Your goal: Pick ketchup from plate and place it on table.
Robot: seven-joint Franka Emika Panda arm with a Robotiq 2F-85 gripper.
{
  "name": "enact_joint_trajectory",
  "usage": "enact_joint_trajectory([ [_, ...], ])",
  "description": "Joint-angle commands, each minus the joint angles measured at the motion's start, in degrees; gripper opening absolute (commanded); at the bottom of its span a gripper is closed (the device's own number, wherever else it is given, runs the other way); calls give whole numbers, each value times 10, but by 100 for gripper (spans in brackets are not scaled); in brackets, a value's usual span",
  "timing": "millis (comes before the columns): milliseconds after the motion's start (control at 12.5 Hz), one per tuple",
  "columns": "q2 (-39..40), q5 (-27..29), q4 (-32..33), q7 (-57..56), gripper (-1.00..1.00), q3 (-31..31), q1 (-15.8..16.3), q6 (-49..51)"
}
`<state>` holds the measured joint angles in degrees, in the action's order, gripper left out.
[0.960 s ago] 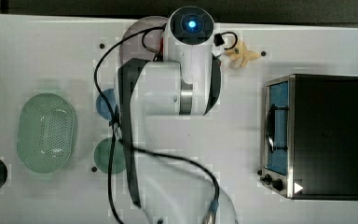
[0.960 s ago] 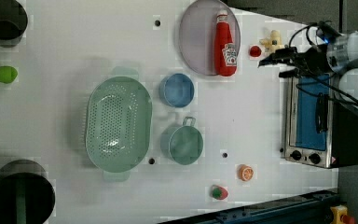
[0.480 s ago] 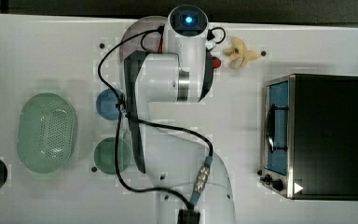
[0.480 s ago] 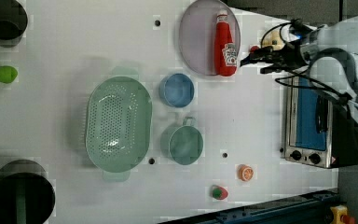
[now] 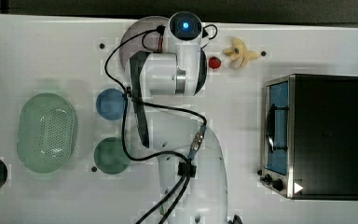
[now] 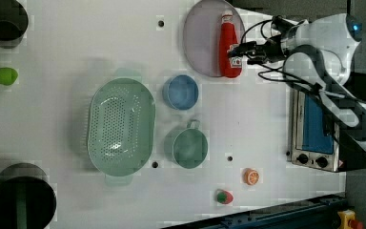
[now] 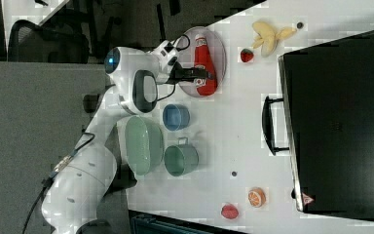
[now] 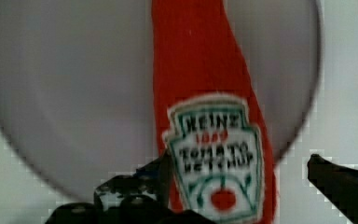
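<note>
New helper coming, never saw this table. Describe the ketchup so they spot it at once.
Find the toaster oven on the white table; beside it lies a big mauve plate. The ketchup lies on that plate: the one slim red bottle, with a white label.

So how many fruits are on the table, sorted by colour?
Red: 2, the round fruit and the strawberry
Yellow: 1, the banana
Orange: 1, the orange slice
Green: 1, the green fruit
Total: 5

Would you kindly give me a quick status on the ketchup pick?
Gripper open, straddling the ketchup's label end. Ketchup lying on the plate, not lifted. Nothing in the way.
</note>
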<state>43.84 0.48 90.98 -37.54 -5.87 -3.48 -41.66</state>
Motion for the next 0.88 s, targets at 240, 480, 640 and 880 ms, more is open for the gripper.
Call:
enact_joint_trajectory([
  [240, 23, -22, -16, -30, 100, -3, 13, -68],
  [480, 42, -23, -18, -30, 100, -1, 13, -99],
  [640, 43, -23, -21, -30, 68, -2, 13, -103],
  [880, 36, -22, -25, -30, 17, -3, 13, -98],
])
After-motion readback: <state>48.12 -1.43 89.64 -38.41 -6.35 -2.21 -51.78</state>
